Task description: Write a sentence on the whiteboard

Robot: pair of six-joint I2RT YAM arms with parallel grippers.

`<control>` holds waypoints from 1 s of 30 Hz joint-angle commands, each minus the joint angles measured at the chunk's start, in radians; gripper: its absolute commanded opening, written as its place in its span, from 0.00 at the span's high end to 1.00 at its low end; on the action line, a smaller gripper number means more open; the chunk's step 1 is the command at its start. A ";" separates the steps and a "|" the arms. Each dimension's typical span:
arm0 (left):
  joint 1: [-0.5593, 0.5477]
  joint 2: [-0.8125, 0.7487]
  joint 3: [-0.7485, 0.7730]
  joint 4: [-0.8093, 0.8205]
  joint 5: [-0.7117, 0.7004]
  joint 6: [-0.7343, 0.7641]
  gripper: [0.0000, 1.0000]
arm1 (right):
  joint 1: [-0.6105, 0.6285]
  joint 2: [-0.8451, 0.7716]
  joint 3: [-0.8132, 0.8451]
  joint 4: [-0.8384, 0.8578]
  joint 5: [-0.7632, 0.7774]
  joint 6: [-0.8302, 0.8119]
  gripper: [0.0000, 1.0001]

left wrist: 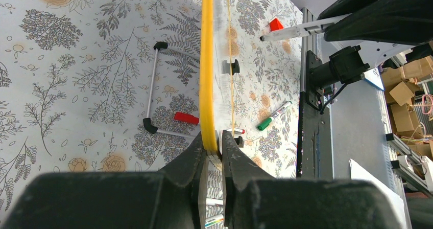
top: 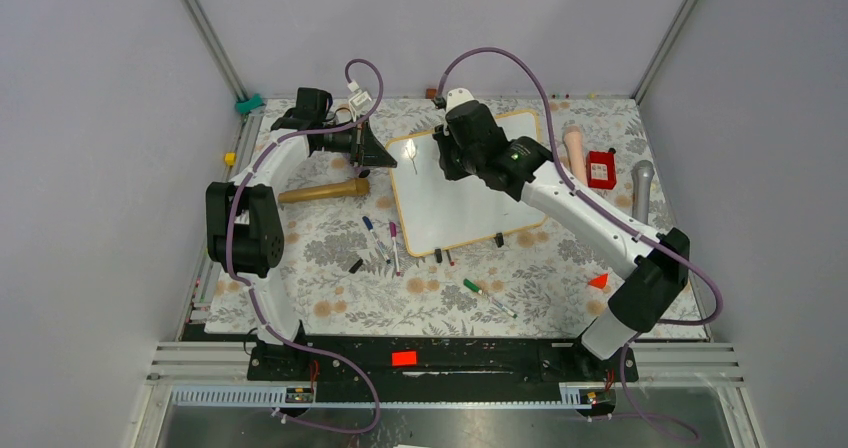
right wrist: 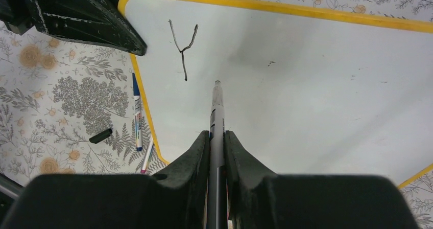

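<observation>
The whiteboard (top: 470, 203) is held at a tilt above the table between the two arms, its edges turned a little off the table's edges. The wrist views show its frame as yellow. The left claw (left wrist: 214, 146) is clenched on the board's left edge, one finger on each face of the frame. The right claw (right wrist: 217, 137) grasps a marker (right wrist: 216, 106), whose long axis runs straight out from between the fingers. Its tip points towards the board's far-left corner and is held clear of the white surface.

The only writing on the board is a Y-shaped stroke (right wrist: 183, 42) near that corner, just beyond and left of the marker tip. Its stem runs towards the near edge.

The table is covered by a cloth (top: 330, 298) printed with grey ferns and tan flowers. On it are loose markers (top: 372, 230) left of the board, a green marker (top: 487, 296) on the near side, a wooden handle (top: 325, 190) and a red box (top: 601, 168). Plain grey walls (top: 90, 118) with metal corner rails enclose the bench. Lettering on the markers and the box is too small to read.
</observation>
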 commanded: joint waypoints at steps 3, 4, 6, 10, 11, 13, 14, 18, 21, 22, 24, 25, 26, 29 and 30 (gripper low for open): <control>-0.047 0.015 -0.047 -0.076 -0.100 0.134 1.00 | -0.005 -0.013 -0.002 0.039 0.013 -0.004 1.00; -0.048 0.013 -0.047 -0.077 -0.100 0.134 1.00 | -0.006 -0.010 0.002 0.039 0.002 -0.010 1.00; -0.047 0.012 -0.049 -0.076 -0.104 0.134 1.00 | -0.004 -0.008 0.010 0.044 -0.020 -0.017 1.00; -0.047 0.012 -0.050 -0.076 -0.106 0.134 1.00 | -0.003 0.010 0.017 0.048 -0.028 -0.025 1.00; -0.047 0.010 -0.052 -0.075 -0.106 0.135 1.00 | -0.003 0.016 0.021 0.045 -0.027 -0.026 1.00; -0.048 0.010 -0.050 -0.076 -0.105 0.136 1.00 | -0.003 0.029 0.028 0.043 -0.028 -0.024 1.00; -0.048 0.011 -0.050 -0.076 -0.105 0.136 1.00 | -0.004 0.034 0.031 0.044 -0.028 -0.023 1.00; -0.047 0.010 -0.048 -0.075 -0.105 0.135 1.00 | -0.003 0.059 0.053 0.043 -0.032 -0.024 1.00; -0.048 0.008 -0.050 -0.076 -0.105 0.134 1.00 | -0.002 0.076 0.067 0.042 -0.037 -0.025 1.00; -0.047 0.007 -0.052 -0.076 -0.105 0.134 1.00 | -0.001 0.079 0.072 0.043 -0.038 -0.025 1.00; -0.047 0.005 -0.054 -0.076 -0.107 0.134 1.00 | -0.002 0.082 0.077 0.043 -0.039 -0.025 1.00; -0.047 0.005 -0.055 -0.075 -0.108 0.134 1.00 | -0.002 0.082 0.078 0.044 -0.038 -0.025 1.00; -0.047 0.003 -0.054 -0.076 -0.108 0.134 1.00 | -0.002 0.084 0.080 0.043 -0.037 -0.024 1.00; -0.048 0.005 -0.056 -0.076 -0.107 0.134 1.00 | -0.002 0.085 0.082 0.044 -0.025 -0.027 1.00; -0.047 0.006 -0.056 -0.076 -0.108 0.134 1.00 | -0.003 0.085 0.082 0.044 -0.021 -0.029 1.00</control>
